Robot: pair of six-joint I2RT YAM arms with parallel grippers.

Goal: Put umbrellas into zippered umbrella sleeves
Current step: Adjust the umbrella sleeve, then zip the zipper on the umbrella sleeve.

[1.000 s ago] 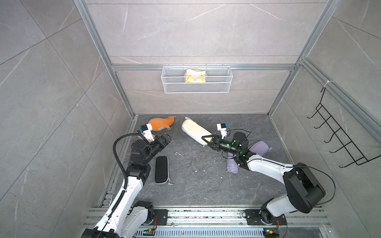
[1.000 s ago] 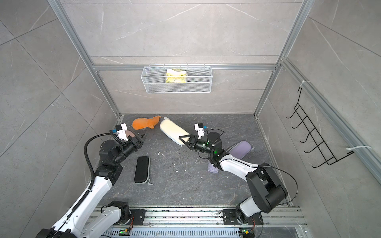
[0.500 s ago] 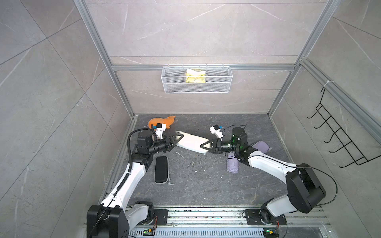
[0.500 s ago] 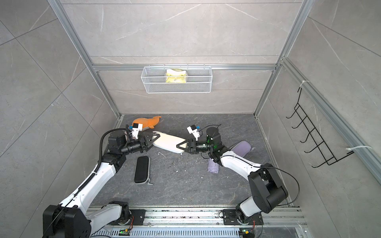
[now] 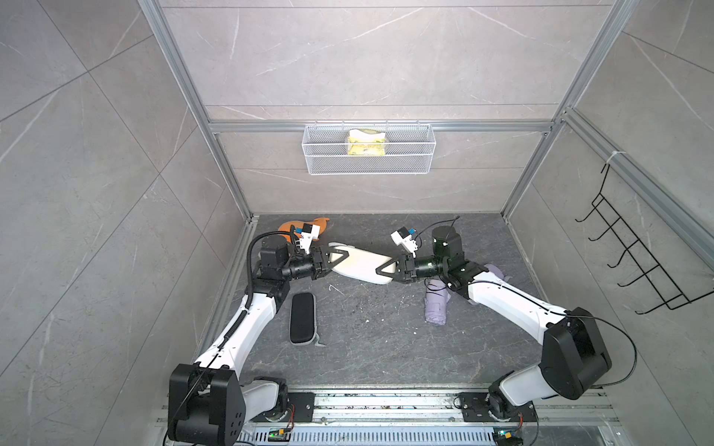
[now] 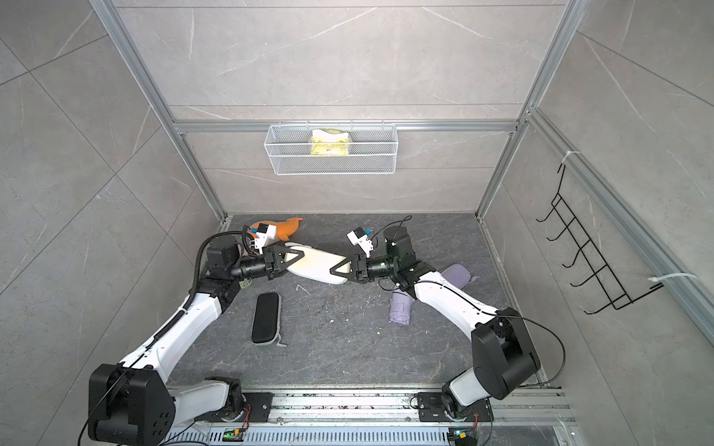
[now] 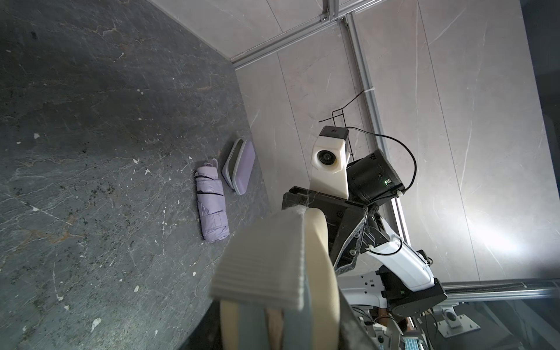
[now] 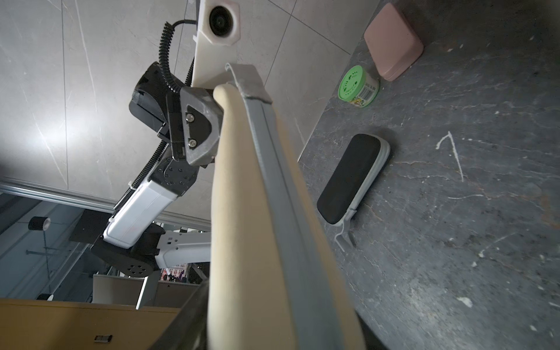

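Observation:
The cream sleeve [image 5: 359, 264] [image 6: 315, 264] hangs level above the floor between my two arms. My left gripper [image 5: 338, 256] [image 6: 295, 256] is shut on its left end; in the left wrist view the sleeve [image 7: 318, 272] fills the jaws, grey zip edging towards the camera. My right gripper [image 5: 386, 266] [image 6: 340, 268] straddles the other end [image 8: 242, 212]; whether its jaws press on it does not show. A folded lavender umbrella [image 5: 436, 307] [image 7: 212, 209] lies on the floor under the right arm, next to the lavender sleeve [image 5: 494, 272] [image 7: 239, 166]. The black sleeve [image 5: 302, 317] [image 8: 351, 178] lies zipped by the left arm.
An orange plush [image 5: 289, 226] lies at the back left corner. A pink case [image 8: 392, 45] and a green-lidded tub [image 8: 357, 86] sit by the left wall. A wire basket [image 5: 369, 150] hangs on the back wall and a black hook rack [image 5: 637, 270] on the right wall.
My right gripper turned the cream sleeve a little. My left arm swung in and closed on the sleeve's free end. Both arms now stand at the sleeve's two ends.

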